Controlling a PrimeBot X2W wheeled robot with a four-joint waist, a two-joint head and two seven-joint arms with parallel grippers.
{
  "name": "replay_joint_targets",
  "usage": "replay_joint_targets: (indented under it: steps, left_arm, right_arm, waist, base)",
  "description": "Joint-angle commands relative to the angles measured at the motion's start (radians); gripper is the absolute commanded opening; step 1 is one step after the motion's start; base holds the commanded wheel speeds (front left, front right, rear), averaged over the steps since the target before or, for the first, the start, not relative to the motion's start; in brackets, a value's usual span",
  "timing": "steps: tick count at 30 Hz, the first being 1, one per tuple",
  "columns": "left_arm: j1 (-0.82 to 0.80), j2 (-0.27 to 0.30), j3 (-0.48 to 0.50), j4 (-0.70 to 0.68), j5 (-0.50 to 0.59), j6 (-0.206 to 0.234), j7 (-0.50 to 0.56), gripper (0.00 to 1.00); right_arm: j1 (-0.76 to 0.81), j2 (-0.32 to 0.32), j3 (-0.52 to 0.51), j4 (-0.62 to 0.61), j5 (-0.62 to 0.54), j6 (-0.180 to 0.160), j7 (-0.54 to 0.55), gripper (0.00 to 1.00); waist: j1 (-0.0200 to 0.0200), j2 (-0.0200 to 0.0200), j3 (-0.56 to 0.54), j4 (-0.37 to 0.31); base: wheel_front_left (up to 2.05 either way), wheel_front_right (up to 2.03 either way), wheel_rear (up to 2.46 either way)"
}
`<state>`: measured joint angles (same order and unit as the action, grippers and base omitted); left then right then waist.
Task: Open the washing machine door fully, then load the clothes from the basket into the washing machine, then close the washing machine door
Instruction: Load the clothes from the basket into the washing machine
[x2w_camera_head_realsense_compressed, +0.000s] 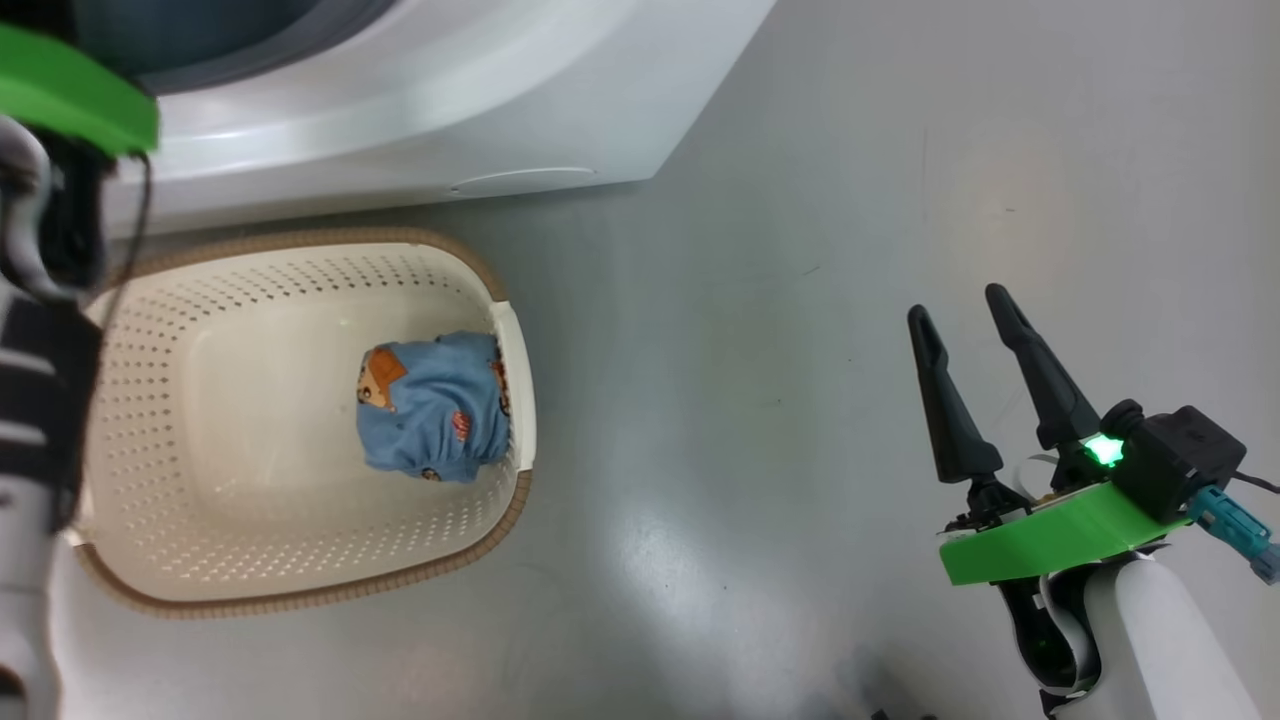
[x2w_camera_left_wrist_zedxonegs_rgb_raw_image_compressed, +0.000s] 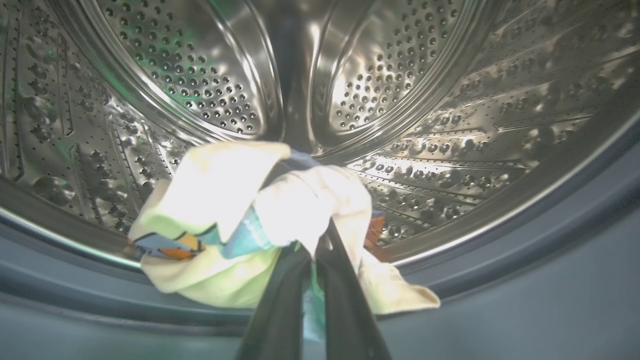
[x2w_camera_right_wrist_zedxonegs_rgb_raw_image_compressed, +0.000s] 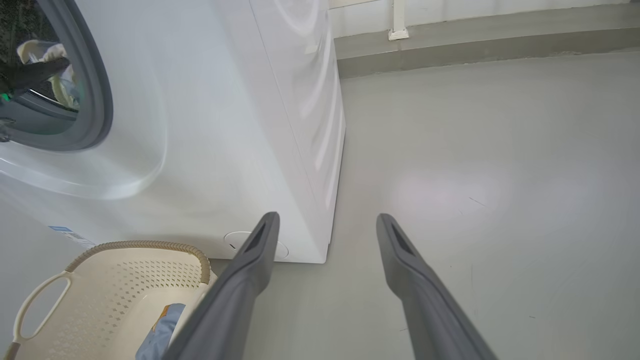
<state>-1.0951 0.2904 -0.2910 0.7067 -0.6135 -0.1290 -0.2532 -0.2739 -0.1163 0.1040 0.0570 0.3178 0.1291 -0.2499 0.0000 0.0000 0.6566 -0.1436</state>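
Observation:
Inside the washing machine (x2w_camera_head_realsense_compressed: 400, 110), my left gripper (x2w_camera_left_wrist_zedxonegs_rgb_raw_image_compressed: 316, 241) is shut on one of the clothes (x2w_camera_left_wrist_zedxonegs_rgb_raw_image_compressed: 225, 200), a cream-lined blue garment hanging over the grey-blue gasket (x2w_camera_left_wrist_zedxonegs_rgb_raw_image_compressed: 550, 260) at the mouth of the steel drum (x2w_camera_left_wrist_zedxonegs_rgb_raw_image_compressed: 400, 75). Another of the clothes (x2w_camera_head_realsense_compressed: 435, 405), blue with bear faces, lies against the right wall of the basket (x2w_camera_head_realsense_compressed: 300, 240). My right gripper (x2w_camera_head_realsense_compressed: 960, 305) hovers open over the floor, well right of the basket, with nothing between its fingers. The washing machine door is out of view.
My left forearm (x2w_camera_head_realsense_compressed: 40, 350) runs up the left edge over the basket's left side. In the right wrist view the machine's corner (x2w_camera_right_wrist_zedxonegs_rgb_raw_image_compressed: 325, 240) stands just left of my right gripper (x2w_camera_right_wrist_zedxonegs_rgb_raw_image_compressed: 327, 217), with the basket (x2w_camera_right_wrist_zedxonegs_rgb_raw_image_compressed: 140, 245) below it. Grey floor (x2w_camera_head_realsense_compressed: 850, 200) spreads right.

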Motion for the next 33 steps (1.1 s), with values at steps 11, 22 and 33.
replay_joint_targets:
  steps: [11, 22, 33]
  left_arm:
    - [-0.277, 0.096, -0.003, 0.180, 0.064, 0.009, -0.008, 0.00]
    - [-0.323, 0.066, -0.049, 0.416, 0.138, 0.003, -0.008, 0.00]
    - [-0.372, 0.048, -0.106, 0.536, 0.125, -0.001, 0.029, 1.00]
  right_arm:
    - [-0.012, 0.012, 0.041, -0.019, 0.011, 0.002, -0.012, 1.00]
    - [-0.011, 0.020, 0.063, -0.010, 0.015, 0.002, -0.012, 1.00]
    - [-0.005, 0.021, 0.061, -0.009, 0.017, 0.002, -0.012, 1.00]
  waist:
    - [0.0000, 0.0000, 0.025, -0.046]
    - [0.0000, 0.0000, 0.014, -0.075]
    - [0.0000, 0.0000, 0.003, -0.071]
  base:
    - [0.00, 0.00, 0.00]
    - [0.00, 0.00, 0.00]
    - [0.00, 0.00, 0.00]
